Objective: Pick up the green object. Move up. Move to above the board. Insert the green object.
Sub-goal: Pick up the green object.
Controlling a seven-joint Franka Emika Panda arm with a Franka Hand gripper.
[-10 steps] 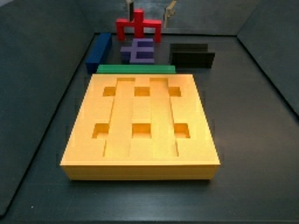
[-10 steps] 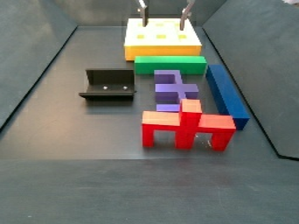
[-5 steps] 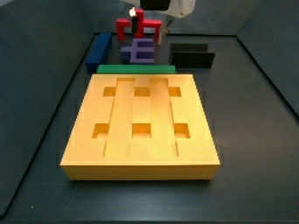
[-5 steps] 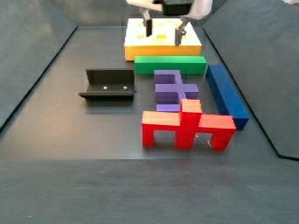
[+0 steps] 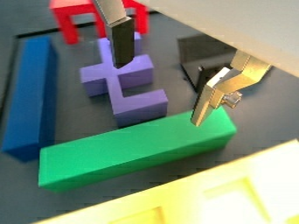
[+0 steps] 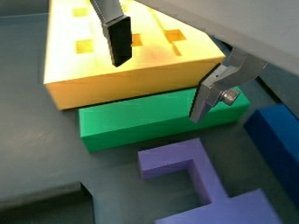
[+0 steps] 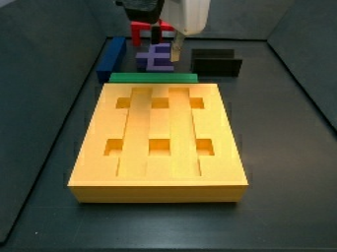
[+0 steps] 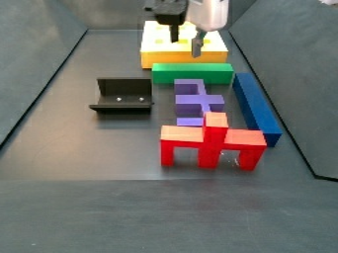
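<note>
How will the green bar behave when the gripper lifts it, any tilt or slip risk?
The green object looks like a rigid, flat-sided bar, so it probably won't flex or roll. It is long, so an off-centre pinch by the open gripper above it may let it tilt. It lies against the board, so it could scrape.

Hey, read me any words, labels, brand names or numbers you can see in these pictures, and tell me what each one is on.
None: no readable text appears in any view.
The green object, the board, the purple block, the blue bar, the red block and the fixture are plain.
The open gripper above the green object shows no marking.
</note>
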